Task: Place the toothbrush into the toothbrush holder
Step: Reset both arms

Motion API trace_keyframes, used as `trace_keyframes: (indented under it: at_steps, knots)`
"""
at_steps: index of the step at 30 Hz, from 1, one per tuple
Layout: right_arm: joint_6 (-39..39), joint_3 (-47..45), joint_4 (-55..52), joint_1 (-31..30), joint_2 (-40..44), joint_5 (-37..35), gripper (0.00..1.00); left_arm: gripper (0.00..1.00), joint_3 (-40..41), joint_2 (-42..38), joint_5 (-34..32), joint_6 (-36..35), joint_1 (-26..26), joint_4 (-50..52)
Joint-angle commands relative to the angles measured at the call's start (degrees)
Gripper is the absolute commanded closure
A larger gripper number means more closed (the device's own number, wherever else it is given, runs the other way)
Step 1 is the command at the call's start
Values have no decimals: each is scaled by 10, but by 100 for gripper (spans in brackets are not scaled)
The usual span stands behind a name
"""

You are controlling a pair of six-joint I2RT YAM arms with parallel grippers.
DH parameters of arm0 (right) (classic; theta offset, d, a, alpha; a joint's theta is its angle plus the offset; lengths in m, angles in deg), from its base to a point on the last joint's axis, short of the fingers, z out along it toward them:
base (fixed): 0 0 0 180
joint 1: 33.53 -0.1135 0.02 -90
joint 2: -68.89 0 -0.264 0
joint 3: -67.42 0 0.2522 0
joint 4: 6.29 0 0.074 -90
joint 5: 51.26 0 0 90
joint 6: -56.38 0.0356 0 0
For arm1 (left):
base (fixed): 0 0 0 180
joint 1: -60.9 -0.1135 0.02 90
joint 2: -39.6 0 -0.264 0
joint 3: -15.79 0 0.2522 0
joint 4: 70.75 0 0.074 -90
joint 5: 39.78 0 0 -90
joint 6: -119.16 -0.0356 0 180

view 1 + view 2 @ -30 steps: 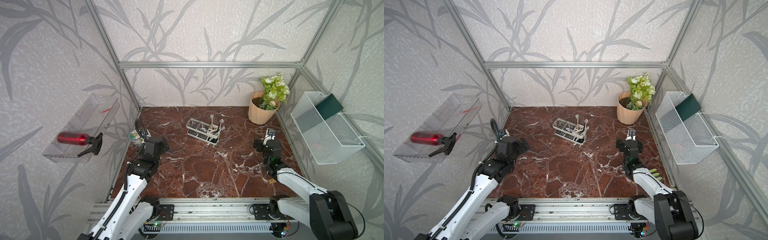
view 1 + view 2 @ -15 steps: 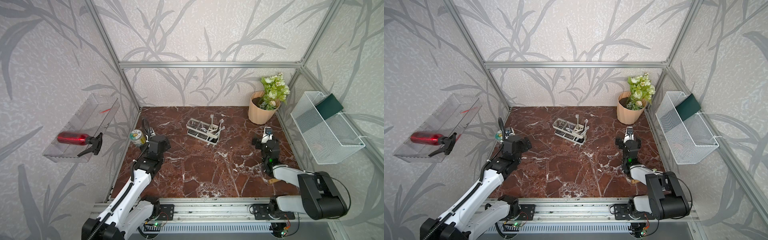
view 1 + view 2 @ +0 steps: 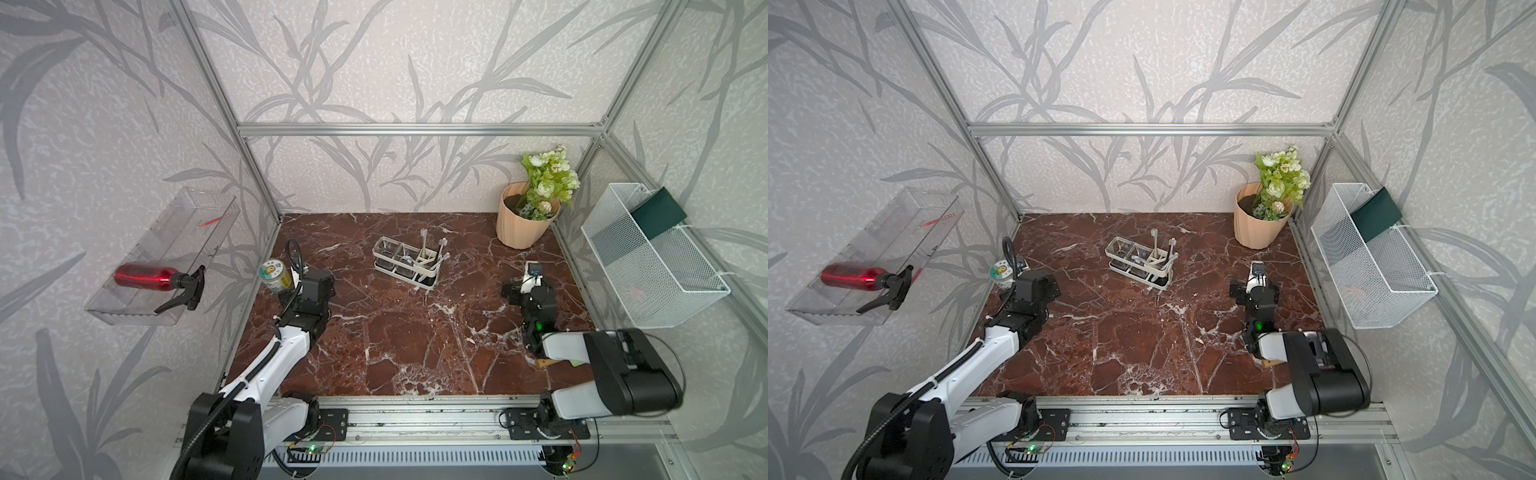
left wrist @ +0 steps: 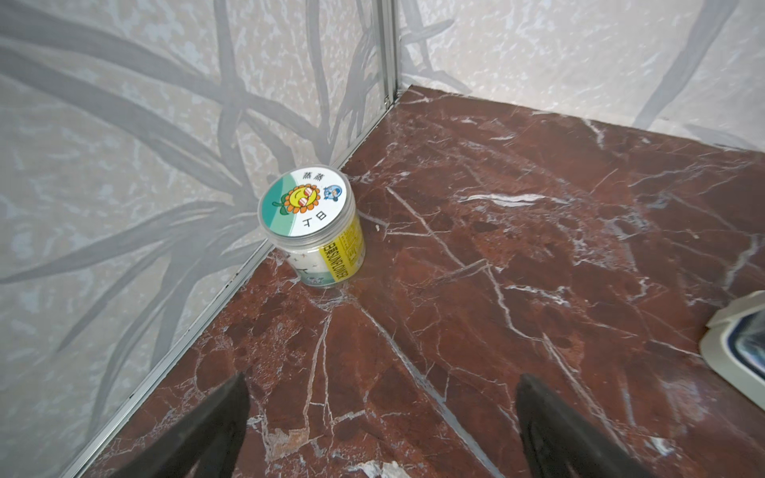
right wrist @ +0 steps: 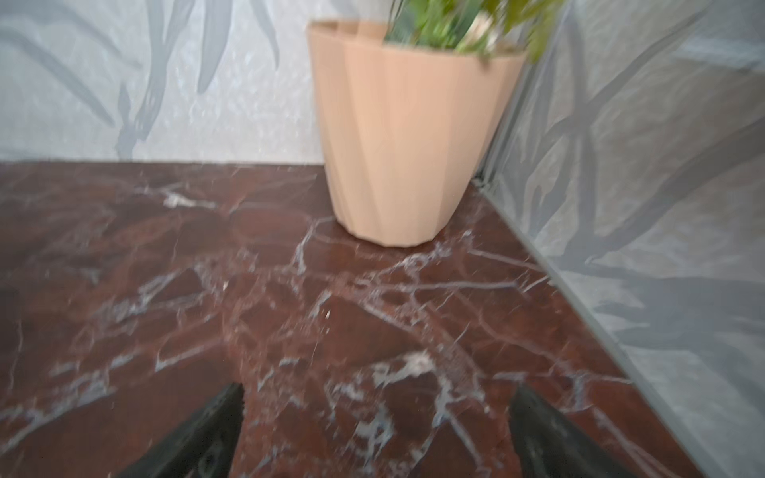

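Toothbrushes (image 3: 423, 245) are seen standing head-up in the slotted cream end of the toothbrush holder (image 3: 379, 254), three of them, each leaning. A pale item lying in the middle clear cup is too small to be identified. In both top views the holder (image 3: 1110, 250) is set toward the back of the tabletop, near its middle and angled to the walls, well apart from both arms.

The tabletop (image 3: 395, 332) is dark red-brown marble with white veins. It is enclosed on three sides by pale wallpaper with grey leaves, held in an aluminium frame.

The left gripper (image 4: 381, 377) is held low over the marble with its fingers spread wide and nothing between them. It is aimed at a clear jar (image 4: 310, 231) with a sunflower lid, which is placed just beside the left wall. The right gripper (image 5: 376, 388) is likewise spread wide and empty in a blurred wrist view. It is pointed toward a ribbed peach flower pot (image 5: 405, 136) in the back right corner.

A small tan object (image 3: 544, 363) is largely hidden under the right arm and cannot be made out.

A white mesh basket (image 3: 665, 286) is hung on the right wall. A clear shelf (image 3: 166, 249) holding a red spray bottle (image 3: 143, 276) is fixed to the left wall.
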Motion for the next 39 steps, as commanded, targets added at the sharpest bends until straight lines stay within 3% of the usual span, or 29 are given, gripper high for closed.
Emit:
trace_keyframes:
  at_steps: [1, 4, 10, 12, 15, 17, 19, 21, 24, 26, 28, 39]
  knots:
    - [-34, -5, 119, -19, -42, 5, 1, 1, 34, 12, -8, 1, -21, -114]
    - [-28, 42, -9, -20, -15, 6, 1, 1, 48, 38, 29, -37, -29, -188]
    - [-20, 52, -18, -7, -21, 21, 1, 1, 76, 145, 57, -107, -36, -348]
    - [-20, 52, -16, -7, -22, 21, 1, 1, 48, 163, 51, -124, -37, -323]
    - [-21, 50, -12, -8, -21, 20, 1, 1, 82, 235, 88, -146, -51, -481]
    - [-27, 39, 12, -15, -24, 15, 1, 1, 73, 216, 136, -114, -75, -407]
    - [-32, 29, 35, -20, -27, 6, 1, 1, 101, 245, 131, -120, -78, -507]
    - [-33, 25, 43, -22, -26, 4, 1, 1, 83, 225, 135, -113, -78, -433]
    - [-42, 4, 94, -28, -35, 0, 1, 1, 97, 242, 129, -122, -75, -492]
    - [-49, 25, 51, -31, -30, 12, 1, 1, 87, 228, 133, -119, -75, -445]
    - [-45, 45, -1, -21, -23, 42, 1, 1, 93, 235, 131, -123, -74, -474]
    - [-44, 43, 7, -21, -25, 38, 1, 1, 88, 230, 125, -122, -71, -456]
